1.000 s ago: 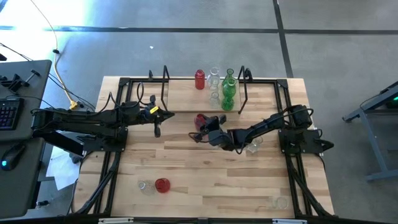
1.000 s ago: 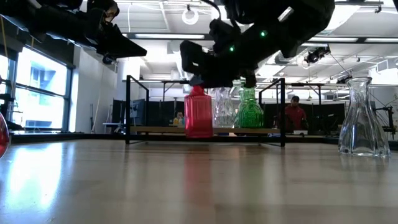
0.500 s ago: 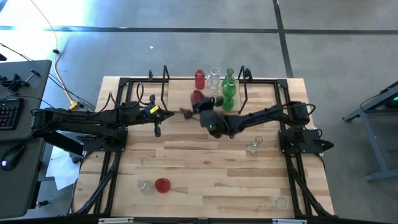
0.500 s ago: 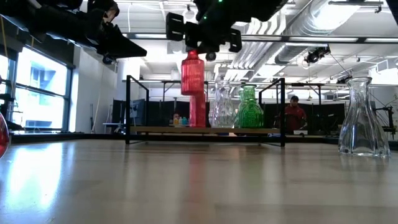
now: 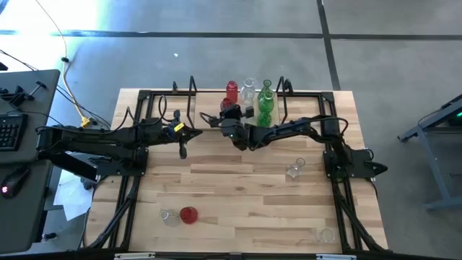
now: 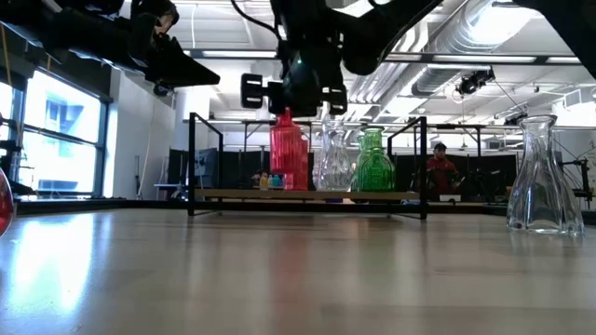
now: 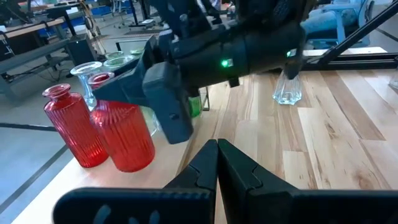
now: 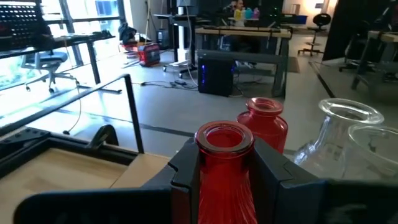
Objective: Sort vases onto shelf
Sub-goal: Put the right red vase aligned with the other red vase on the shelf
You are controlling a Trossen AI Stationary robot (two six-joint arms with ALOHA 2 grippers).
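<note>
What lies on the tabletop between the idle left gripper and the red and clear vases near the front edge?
Nothing: in the high view, bare wood runs from the left gripper to the red vase and clear vase.

Shelf point(image 5: 209, 101): far edge of table point(image 5: 238, 209) | vases point(image 5: 249, 92) clustered on shelf's right half | right gripper point(image 5: 229, 115) at shelf, just before them | left gripper point(image 5: 182, 150) left of shelf | loose vases point(image 5: 180, 215) on table's near half
</note>
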